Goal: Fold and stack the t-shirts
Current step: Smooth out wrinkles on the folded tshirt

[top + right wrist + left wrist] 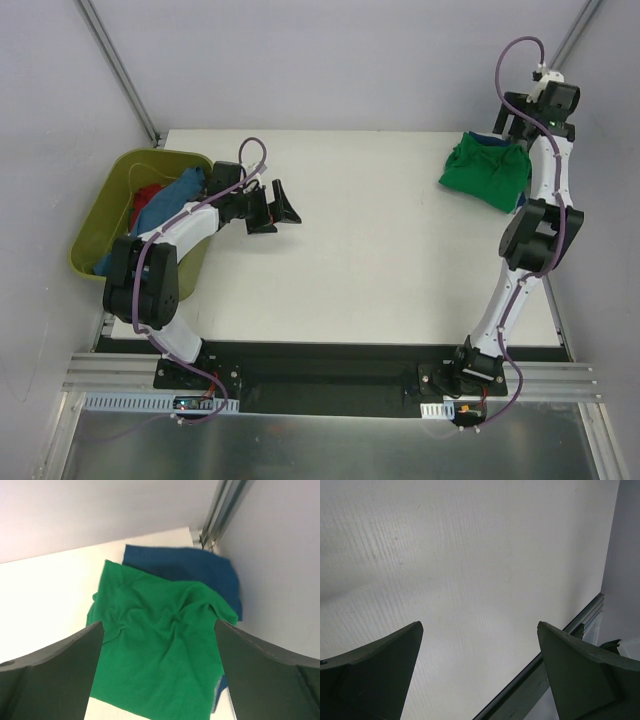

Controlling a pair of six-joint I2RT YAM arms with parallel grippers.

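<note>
Olive plastic tub (100,225) at the table's left edge holds a crumpled red t-shirt (148,193) and a mid-blue t-shirt (165,207). Just beside it our left gripper (278,208) hangs spread wide over the bare white table (380,260) (nothing between its fingers). At the far right corner we see the green t-shirt (155,650) rumpled atop a blue t-shirt (200,570), with our right gripper (159,627) above it, wide and empty.

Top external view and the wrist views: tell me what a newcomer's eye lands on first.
The bright green t-shirt, rumpled over a blue one at the far right corner of the table, stands out first. Next comes the olive-green tub at the left edge, holding red cloth and blue cloth. The right arm's fingers hang open above the green shirt; the left arm's fingers stand open beside the tub.
</note>
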